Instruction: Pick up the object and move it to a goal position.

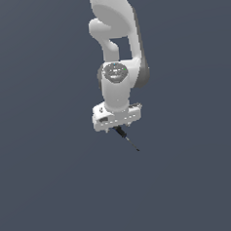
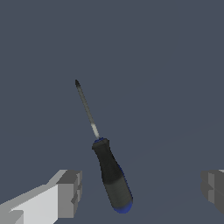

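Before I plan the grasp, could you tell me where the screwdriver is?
In the wrist view the screwdriver sits between the open claw's fingers, untouched; the exterior view shows it just below the claw.

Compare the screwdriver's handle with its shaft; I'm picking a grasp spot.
The handle is thick, rounded and black with blue trim; the shaft is thin, straight and metallic grey, tapering to a dark tip. Both lie on one line, only the handle between the open claw's fingers.

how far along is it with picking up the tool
Done: the gripper is over the tool, fingers apart on either side of the handle. In hand: lining up the grasp. Left: closing, lifting and carrying it to the goal, which no marker shows.
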Controlling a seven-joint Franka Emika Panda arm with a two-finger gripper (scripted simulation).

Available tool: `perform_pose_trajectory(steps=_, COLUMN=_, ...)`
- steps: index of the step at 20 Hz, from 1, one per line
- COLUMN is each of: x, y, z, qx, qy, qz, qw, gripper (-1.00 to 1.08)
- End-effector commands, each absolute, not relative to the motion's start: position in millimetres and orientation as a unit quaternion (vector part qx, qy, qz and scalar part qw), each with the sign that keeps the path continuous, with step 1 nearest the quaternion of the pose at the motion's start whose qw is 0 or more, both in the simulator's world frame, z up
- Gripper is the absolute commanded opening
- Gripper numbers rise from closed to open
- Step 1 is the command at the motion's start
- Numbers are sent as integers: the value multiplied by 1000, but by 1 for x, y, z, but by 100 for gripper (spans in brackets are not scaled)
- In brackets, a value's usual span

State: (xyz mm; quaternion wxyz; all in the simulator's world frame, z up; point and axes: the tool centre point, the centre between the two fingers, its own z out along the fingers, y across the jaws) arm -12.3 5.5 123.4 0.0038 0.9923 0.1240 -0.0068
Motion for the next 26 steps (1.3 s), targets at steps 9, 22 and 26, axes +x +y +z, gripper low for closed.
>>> perform_pose_trajectory(steps=9, x=-22, y=32, z=79, qx=965, qy=264, qz=-2, qw=2, gripper=100)
perform_pose_trajectory(steps=22, x=-26, y=41, z=65, qx=952, qy=305, qz=0, qw=0, gripper=100)
perform_pose_trajectory(steps=26, x=-26, y=41, z=54, qx=952, qy=306, qz=0, qw=0, gripper=100)
